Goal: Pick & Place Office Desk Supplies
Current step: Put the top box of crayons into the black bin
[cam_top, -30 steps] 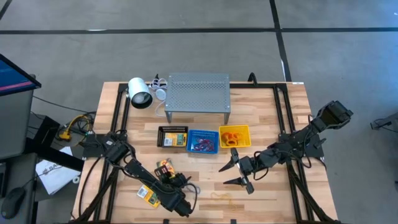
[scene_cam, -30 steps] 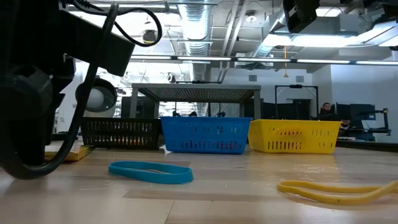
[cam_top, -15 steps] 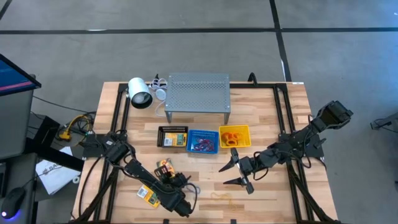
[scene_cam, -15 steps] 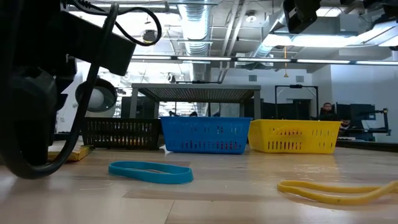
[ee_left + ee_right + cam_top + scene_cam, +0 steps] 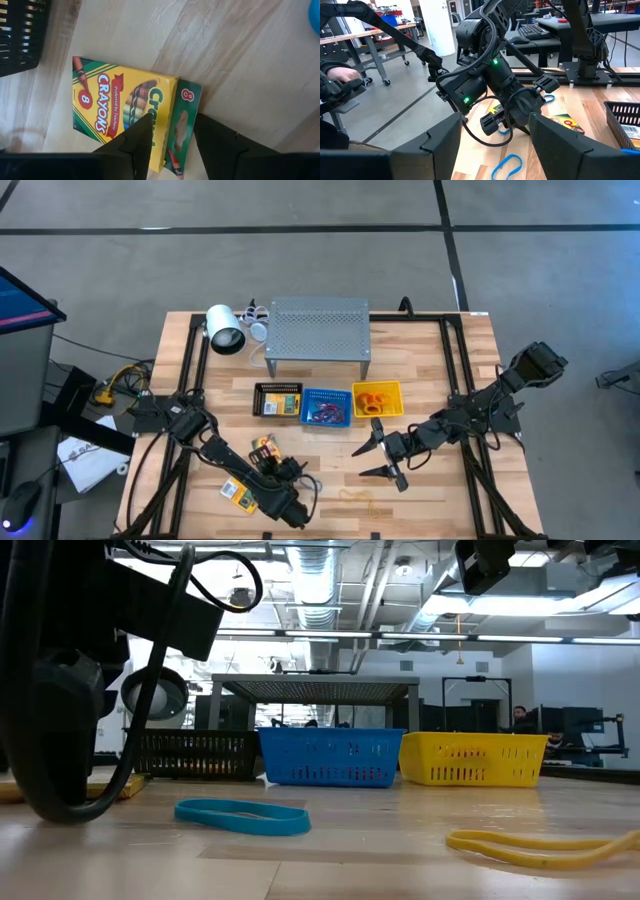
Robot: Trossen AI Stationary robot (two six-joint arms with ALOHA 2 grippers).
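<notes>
Left hand (image 5: 172, 131) part-open over crayon box (image 5: 125, 115) in front of black basket: light, stiff, slick cardboard, best pinched across narrow width.

**Even overhead light, soft foreground at table level**

Ceiling strip lights (image 5: 520, 637) flood the workshop evenly, leaving only faint shadows on the wooden table (image 5: 430, 350). From table height, the looming dark left arm (image 5: 70, 690) blurs, and pale glare streaks the near boards.
</notes>
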